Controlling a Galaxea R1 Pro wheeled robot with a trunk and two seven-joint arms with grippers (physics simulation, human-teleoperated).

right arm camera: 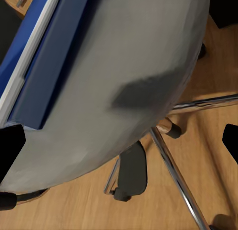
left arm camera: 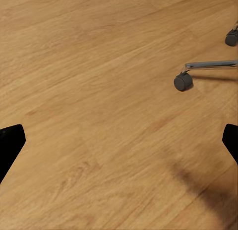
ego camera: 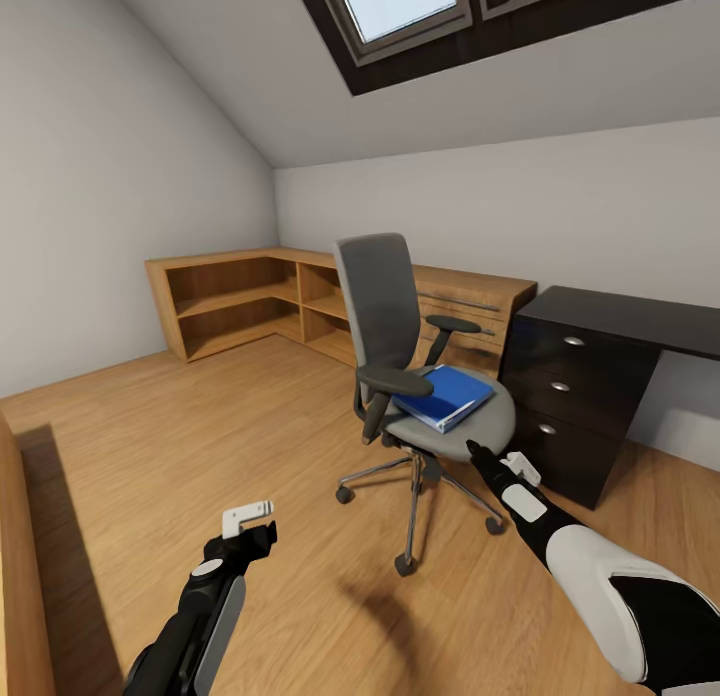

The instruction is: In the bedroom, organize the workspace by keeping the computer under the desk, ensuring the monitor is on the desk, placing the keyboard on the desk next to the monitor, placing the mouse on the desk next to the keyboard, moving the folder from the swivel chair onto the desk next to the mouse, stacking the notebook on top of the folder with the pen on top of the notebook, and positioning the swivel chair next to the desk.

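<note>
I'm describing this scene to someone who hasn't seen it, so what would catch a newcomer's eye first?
The swivel chair in the middle of the wood floor, with the bright blue folder lying on its grey seat. The right gripper hovers open at the seat's front edge, and the black desk with its silver-knobbed drawers stands just right of the chair.

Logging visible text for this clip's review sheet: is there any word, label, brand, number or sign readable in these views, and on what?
None: no readable text in any view.
The blue folder on the swivel chair shows a plain cover, with no label or print.
The desk drawer fronts carry only round knobs.
The right gripper and left gripper show white patches without lettering.
</note>
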